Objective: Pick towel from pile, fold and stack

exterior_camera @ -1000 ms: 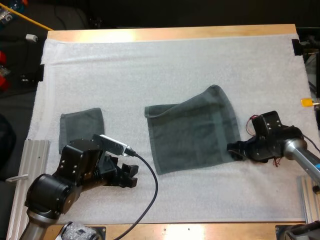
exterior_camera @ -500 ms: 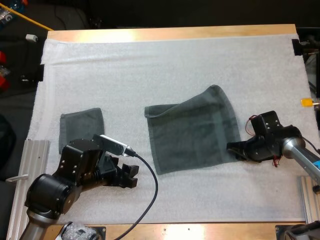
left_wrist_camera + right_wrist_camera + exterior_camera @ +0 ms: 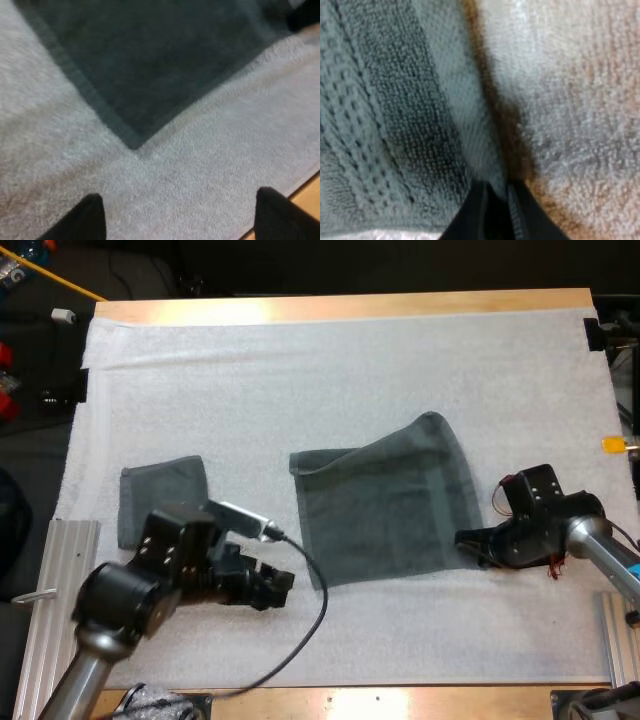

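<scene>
lying mid-frame in the high view, the spread towel has a folded towel at its left. the left pincer sits near its lower left corner, the right pincer at its lower right corner. the left wrist view adds fingers spread apart over the mat, short of the towel corner. the right wrist view adds fingers pinching the towel's hem.

Noted: the left arm was black, with rounded cylindrical joint housings on a grey tube. The right arm had a boxy black wrist block on a pale grey tube. The fingers of the left gripper were matte black and blunt-tipped.
</scene>
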Tool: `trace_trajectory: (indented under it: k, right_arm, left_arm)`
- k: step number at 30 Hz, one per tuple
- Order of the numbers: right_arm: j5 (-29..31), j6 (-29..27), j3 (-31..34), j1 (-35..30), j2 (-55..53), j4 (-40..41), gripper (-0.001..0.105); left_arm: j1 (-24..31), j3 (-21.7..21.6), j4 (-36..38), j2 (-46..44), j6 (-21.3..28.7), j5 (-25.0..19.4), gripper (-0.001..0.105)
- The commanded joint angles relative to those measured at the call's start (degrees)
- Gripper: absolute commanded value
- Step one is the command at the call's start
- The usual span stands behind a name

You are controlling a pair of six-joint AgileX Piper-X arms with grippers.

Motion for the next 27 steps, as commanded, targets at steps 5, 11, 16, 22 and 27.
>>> trace_trajectory:
  k: [5,11,16,22,27]
  right_arm:
    - [-0.2,-0.3,0.0,0.0,-2.7,1.4,0.000]
    - [-0.2,-0.3,0.0,0.0,-3.6,1.4,0.000]
    - [-0.2,-0.3,0.0,0.0,-3.6,1.4,0.000]
    - [-0.2,-0.3,0.0,0.0,-3.6,1.4,0.000]
    - [-0.2,-0.3,0.0,0.0,-3.6,1.4,0.000]
  left_arm:
    - [0.1,2.4,-5.7,6.2,-3.2,2.3,0.061]
    - [0.1,6.0,-11.7,13.7,-5.6,7.5,0.061]
    - [0.1,6.3,-13.5,19.1,-6.5,7.5,0.061]
    - [0.1,6.3,-17.1,26.3,-7.6,10.7,0.061]
    - [0.1,6.3,-20.0,32.5,-9.1,12.6,0.061]
